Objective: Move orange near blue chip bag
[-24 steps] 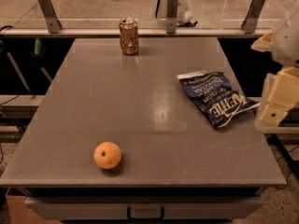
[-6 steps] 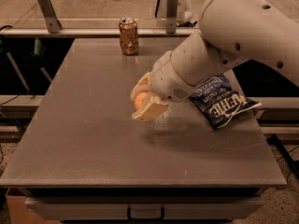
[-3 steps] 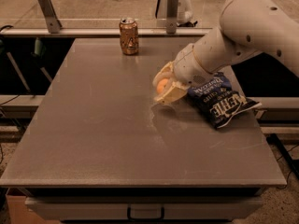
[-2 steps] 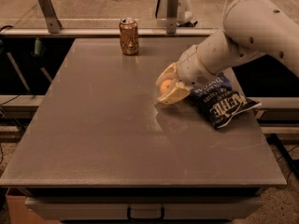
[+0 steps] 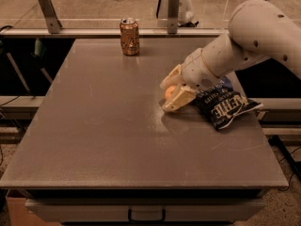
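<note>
Grey rectangular tabletop (image 5: 94, 140) filling most of the view, with pale floor behind it and dark space at either side. Coming in from above and right of the bag: a thick white robot arm (image 5: 244, 41), crossing over the bag's upper end. Lying flat just under that arm, a crinkled dark navy blue chip bag with white lettering (image 5: 225, 105), with the table's right edge close beyond it.

Just left of the bag, the cream two-finger gripper (image 5: 165, 97), low over the surface, fingers opening around a small round orange (image 5: 170, 92). Only a sliver of the fruit showing between the upper and lower finger. Sits just beside the bag's left edge; whether touching the bag or resting on the tabletop, cannot tell. Faint shadow on the grey surface under the lower finger.

Left of the bag and in front of it, a wide stretch of bare tabletop out to the left and front edges. Far back and left of the bag, well apart from it, an upright gold-brown drink can (image 5: 129, 36) near the table's back edge. Farther back than the bag, a pale rail with upright metal brackets (image 5: 173, 8).
</note>
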Available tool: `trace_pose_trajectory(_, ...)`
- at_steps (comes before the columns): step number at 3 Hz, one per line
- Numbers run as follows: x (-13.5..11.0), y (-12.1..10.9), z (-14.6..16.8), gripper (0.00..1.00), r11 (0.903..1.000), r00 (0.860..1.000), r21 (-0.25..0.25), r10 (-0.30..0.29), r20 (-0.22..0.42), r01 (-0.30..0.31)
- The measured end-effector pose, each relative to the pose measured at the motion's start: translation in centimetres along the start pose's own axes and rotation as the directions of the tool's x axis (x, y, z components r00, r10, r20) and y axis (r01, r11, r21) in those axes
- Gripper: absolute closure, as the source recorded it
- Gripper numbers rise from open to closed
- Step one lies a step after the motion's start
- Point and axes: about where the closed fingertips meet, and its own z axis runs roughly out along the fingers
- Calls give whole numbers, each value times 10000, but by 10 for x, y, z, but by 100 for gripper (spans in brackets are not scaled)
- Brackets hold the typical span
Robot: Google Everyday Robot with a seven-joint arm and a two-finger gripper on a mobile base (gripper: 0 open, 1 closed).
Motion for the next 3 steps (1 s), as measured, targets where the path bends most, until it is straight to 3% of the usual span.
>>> trace_pose_trajectory(1,4,0,-2,0,10000,10000,34,68,-19,-68)
trace_pose_trajectory(2,3,3,-12,0,9997,10000,246,53,-35,-52)
trace_pose_trajectory(3,-2,10,-39,0,9968,10000,803,-34,-80,40)
